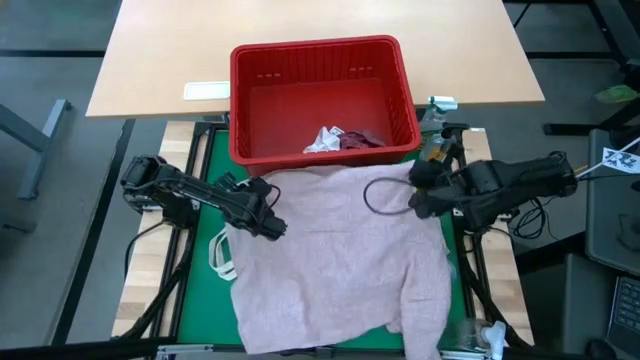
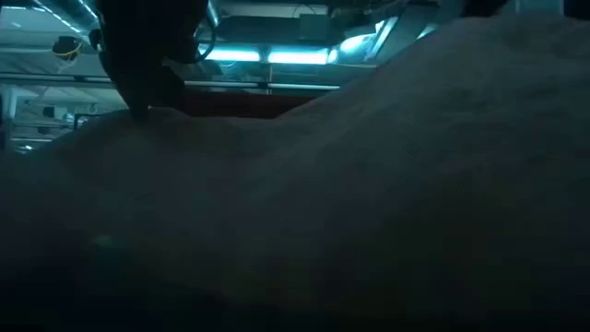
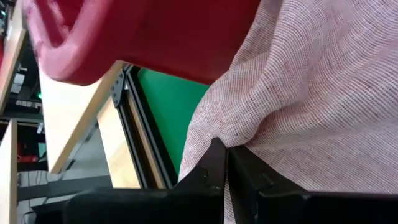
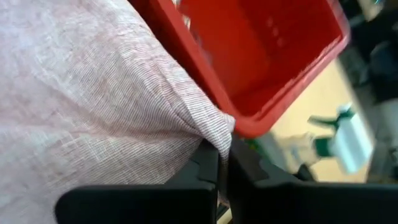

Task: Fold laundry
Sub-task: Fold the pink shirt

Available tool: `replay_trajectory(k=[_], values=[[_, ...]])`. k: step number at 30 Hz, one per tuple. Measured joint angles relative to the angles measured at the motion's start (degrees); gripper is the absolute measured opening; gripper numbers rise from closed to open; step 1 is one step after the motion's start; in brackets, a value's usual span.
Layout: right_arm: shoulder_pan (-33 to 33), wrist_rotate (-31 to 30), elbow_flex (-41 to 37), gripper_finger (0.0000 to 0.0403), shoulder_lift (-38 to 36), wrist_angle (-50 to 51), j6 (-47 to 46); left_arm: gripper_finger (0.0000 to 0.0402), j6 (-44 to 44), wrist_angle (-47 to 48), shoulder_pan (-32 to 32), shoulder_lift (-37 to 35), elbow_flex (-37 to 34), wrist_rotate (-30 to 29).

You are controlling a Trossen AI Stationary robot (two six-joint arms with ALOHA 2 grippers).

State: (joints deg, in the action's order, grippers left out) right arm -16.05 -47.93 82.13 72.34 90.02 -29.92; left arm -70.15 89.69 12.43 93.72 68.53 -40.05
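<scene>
Left gripper (image 1: 272, 226): clamped on the left far corner of the pink garment (image 1: 335, 260).
Right gripper (image 1: 420, 192): pinching the right far corner, beside the red basket (image 1: 322, 62).
Progress: garment spread, far side held up off the mat, no fold visible; small white piece (image 1: 326, 139) and maroon item (image 1: 362, 140) wait in the basket.
Surface: green mat (image 1: 212, 170), wooden table (image 1: 300, 25) beyond.
Room: grey floor.

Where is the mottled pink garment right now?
In the high view the mottled pink garment hangs spread over the green mat, just in front of the red basket, pinched at its far corners by both grippers.
</scene>
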Motion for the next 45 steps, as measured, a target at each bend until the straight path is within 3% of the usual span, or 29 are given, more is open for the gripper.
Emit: replay_trajectory(k=[9,14,20,26,31,36,45], values=[[5.6,12.6,0.0,0.0022,-0.2,0.1,1.8,0.0001,0.0,-1.5,0.6,0.1,0.0,1.2],[5.6,22.0,0.0,0.0023,-0.1,0.0,1.8,0.0017,0.1,-4.9,1.5,0.1,0.0,2.5],[5.6,37.5,0.0,0.0023,-0.1,0.0,1.8,0.0019,0.2,-9.4,2.1,0.1,-0.1,5.9],[5.6,44.6,-1.9,0.0023,-0.1,-0.5,1.1,0.0004,0.2,-15.0,4.1,0.1,-0.1,7.3],[5.5,45.8,-5.0,0.0023,0.0,-2.4,1.1,0.0003,0.2,-16.5,7.8,0.1,-0.1,6.9],[4.5,39.4,-3.7,0.001,-0.7,-3.1,1.2,0.0002,-1.6,-15.6,13.2,0.1,-0.1,3.0],[-12.2,31.6,-2.9,0.0018,-3.0,-11.5,-2.8,0.0001,-5.4,-21.5,23.2,0.3,-0.1,0.3]])
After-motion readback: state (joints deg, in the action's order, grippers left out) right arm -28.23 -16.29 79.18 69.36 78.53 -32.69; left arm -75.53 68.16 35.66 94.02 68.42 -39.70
